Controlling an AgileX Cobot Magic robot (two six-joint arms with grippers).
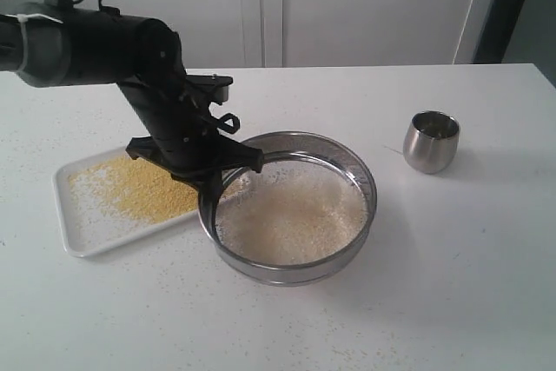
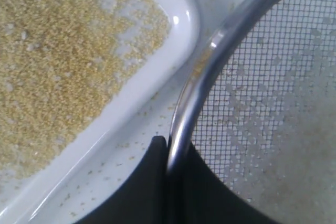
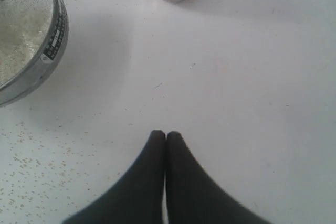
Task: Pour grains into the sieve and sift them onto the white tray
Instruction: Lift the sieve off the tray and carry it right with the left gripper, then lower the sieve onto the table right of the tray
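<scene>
Sieve (image 1: 287, 272) at table centre, just beside the right corner of the white tray (image 1: 74, 236); a strip of table shows between them in the left wrist view. Pale grains (image 1: 291, 215) cover its mesh. Yellow granules (image 1: 139, 187) lie spread on the tray. Left gripper (image 2: 169, 142) nipped on the sieve's left rim, one finger inside, one outside. Left arm (image 1: 95, 45) hides part of the tray's far side. Right gripper (image 3: 166, 135): fingers pressed together, empty, above the table (image 1: 452, 301). Steel cup (image 1: 432, 141) upright, well apart to the sieve's right. Stray granules dot the table.
</scene>
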